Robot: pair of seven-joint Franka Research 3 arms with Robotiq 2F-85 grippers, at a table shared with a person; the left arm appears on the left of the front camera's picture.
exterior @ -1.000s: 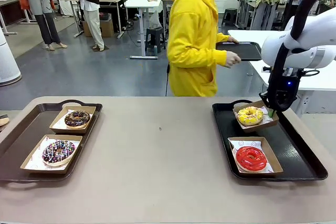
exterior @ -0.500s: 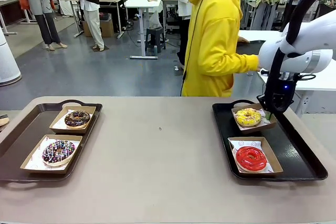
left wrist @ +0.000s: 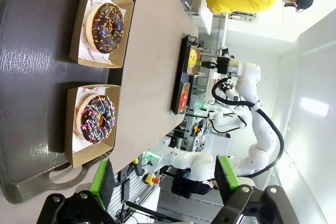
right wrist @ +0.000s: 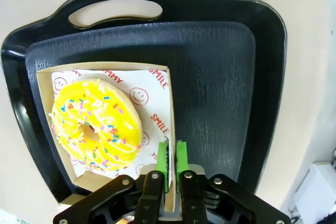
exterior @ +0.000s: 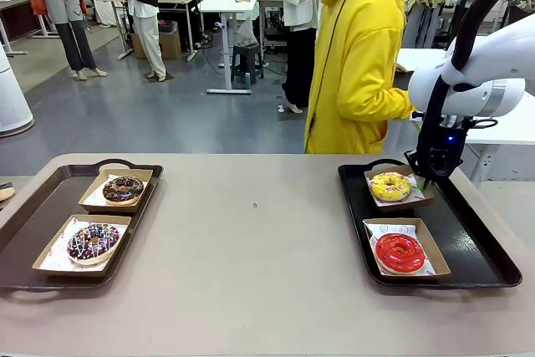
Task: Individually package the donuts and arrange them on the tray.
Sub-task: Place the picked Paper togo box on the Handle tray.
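Sitting on the table (exterior: 251, 240) from left to right are two trays, each carrying two donuts already in their own paper-lined cardboard boxes. On the brown tray (exterior: 33, 232) at the robot's left, the chocolate donut with white and pink sprinkles (exterior: 93, 241) lies in the near box and the chocolate glazed donut (exterior: 124, 189) with orange-yellow bits in the far box, the two boxes near each other but apart. The left tool (left wrist: 163, 182) hangs above this tray in its wrist view, its green-padded fingers spread wide and holding nothing. On the black tray (exterior: 476, 248) at the robot's right, the yellow sprinkled donut (exterior: 390, 186) sits in the far box and the glossy red donut (exterior: 399, 252) in the near box. The right tool (right wrist: 172, 167) is at the yellow donut's box (right wrist: 170, 129), its pads pressed close together on the box's side wall in the wrist view, so it appears to be pinching that wall. A person in a yellow hoodie (exterior: 355, 64) stands beyond the far edge, turned away. By my reading the task is almost finished: all four donuts are packaged and on trays, and what looks left is letting go of the last box and lifting clear
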